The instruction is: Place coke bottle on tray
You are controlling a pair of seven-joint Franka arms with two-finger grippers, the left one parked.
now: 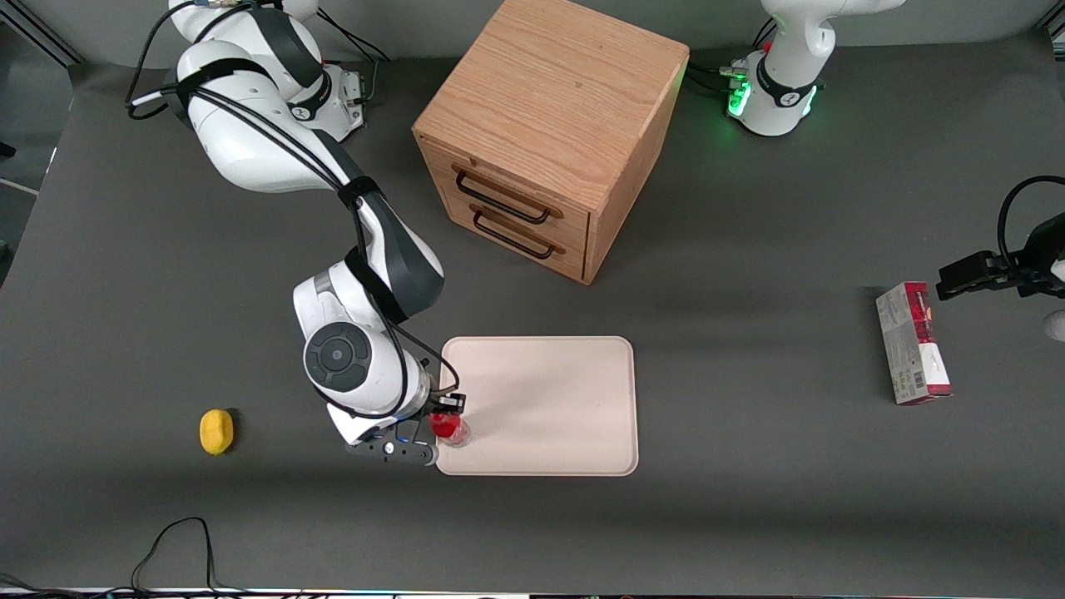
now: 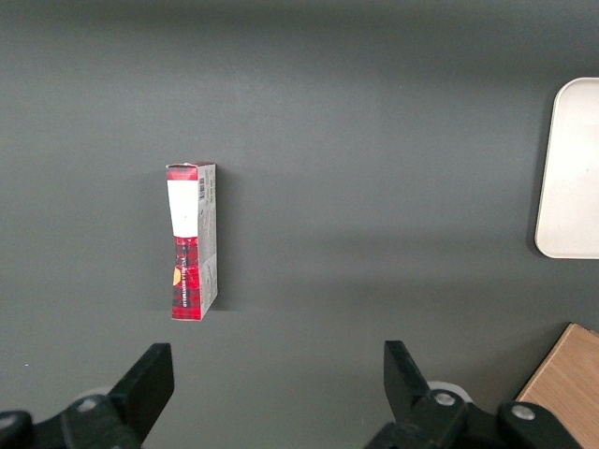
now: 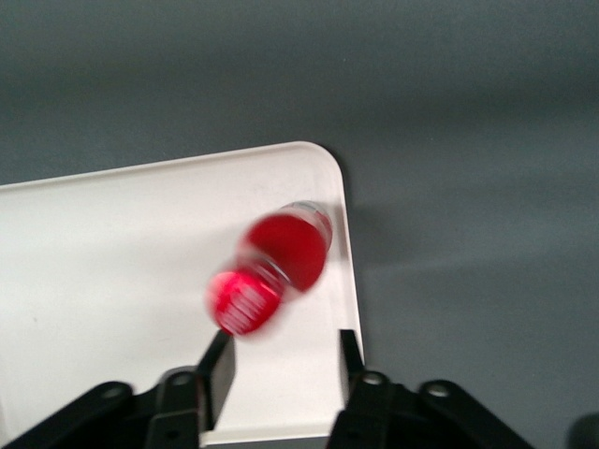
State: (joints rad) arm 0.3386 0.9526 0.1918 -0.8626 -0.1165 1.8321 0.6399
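The coke bottle is small and red with a red cap. It is on the cream-white tray, at the tray's corner nearest the working arm and the front camera. In the right wrist view the coke bottle is tilted over the tray close to its rim, with its cap toward the gripper. My right gripper hangs just above it, open, with its fingers apart and free of the bottle. In the front view the gripper is over that same tray corner.
A wooden drawer cabinet stands farther from the front camera than the tray. A yellow lemon-like object lies toward the working arm's end. A red-and-white carton lies toward the parked arm's end and also shows in the left wrist view.
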